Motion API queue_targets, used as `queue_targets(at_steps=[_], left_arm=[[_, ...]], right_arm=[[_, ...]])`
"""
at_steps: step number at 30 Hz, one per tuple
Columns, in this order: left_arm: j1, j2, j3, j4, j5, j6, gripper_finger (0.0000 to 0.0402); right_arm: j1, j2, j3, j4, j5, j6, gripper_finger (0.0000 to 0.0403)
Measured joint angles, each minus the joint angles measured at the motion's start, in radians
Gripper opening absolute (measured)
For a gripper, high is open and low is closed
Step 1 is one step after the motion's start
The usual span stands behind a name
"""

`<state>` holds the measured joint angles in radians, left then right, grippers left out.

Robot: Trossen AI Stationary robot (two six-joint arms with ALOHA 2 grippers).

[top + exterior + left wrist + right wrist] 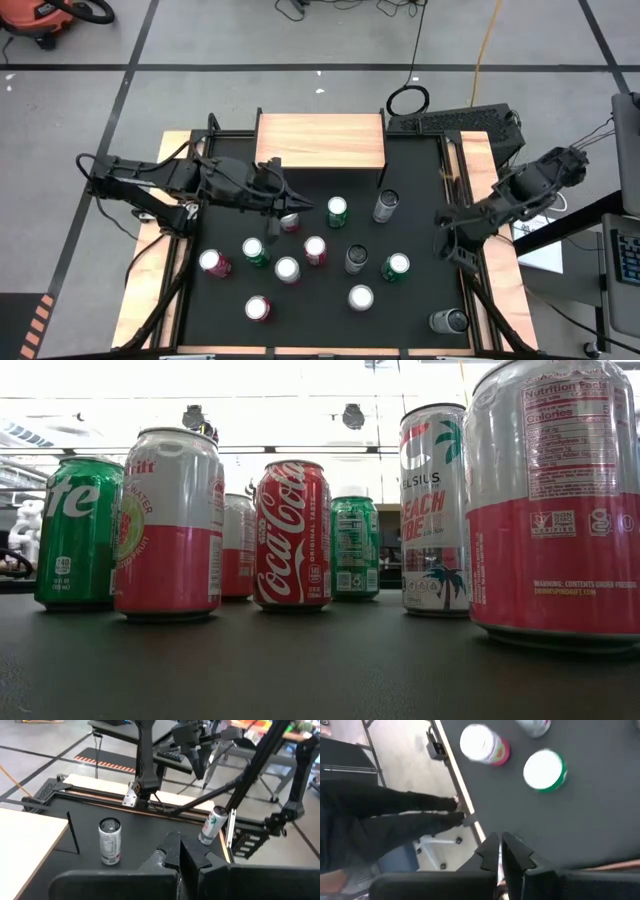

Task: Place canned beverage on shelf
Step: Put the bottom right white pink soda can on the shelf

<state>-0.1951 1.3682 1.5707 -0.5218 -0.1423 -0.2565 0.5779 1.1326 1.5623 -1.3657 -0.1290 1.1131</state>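
High view: the left end effector (283,203) is seen reaching over the black tabletop (420,320), its dark fingers drawn together with nothing held between them, as the left wrist view confirms. A red-and-white aluminium can (290,221) stands upright just beside the fingertips, on the side away from the small light-wood shelf on thin black legs (321,141). That shelf is set at the far edge of the tabletop and carries no can as yet. The left arm is judged the nearer one for this can; for a grasp, the fingers would first have to be parted and brought down around the can's upright axis, then the can carried toward the shelf, which lies close behind the end effector.

About a dozen cans are spread across the tabletop, among them a green can with a silver lid (337,211), a slim silver can (385,206) standing near the shelf's right corner, and a pale can (448,321) standing upright near the front right corner. The right end effector (447,246) is held at the tabletop's right edge, its fingers closed on nothing, well apart from the shelf.
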Motion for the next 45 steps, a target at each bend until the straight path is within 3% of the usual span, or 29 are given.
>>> queue_targets(at_steps=[10, 21, 26, 39, 45], left_arm=[[-0.008, 0.000, 0.000, -0.015, 0.008, 0.009, 0.0000], [-0.008, 0.000, 0.000, -0.019, -0.015, 0.008, 0.0000], [-0.008, 0.000, 0.000, -0.019, -0.019, -0.023, 0.0000], [-0.008, 0.000, 0.000, -0.019, -0.087, -0.027, 0.0000], [-0.008, 0.000, 0.000, -0.019, -0.102, -0.029, 0.0000]], right_arm=[[0.194, 0.092, 0.000, 0.079, 0.002, 0.330, 0.0000], [0.362, 0.151, 0.000, 0.165, 0.124, 0.366, 0.0009], [0.398, 0.150, 0.000, 0.196, 0.162, 0.336, 0.0059], [0.515, 0.238, 0.000, 0.156, 0.160, 0.137, 0.0242], [0.557, 0.252, 0.000, 0.098, 0.200, 0.129, 0.0295]])
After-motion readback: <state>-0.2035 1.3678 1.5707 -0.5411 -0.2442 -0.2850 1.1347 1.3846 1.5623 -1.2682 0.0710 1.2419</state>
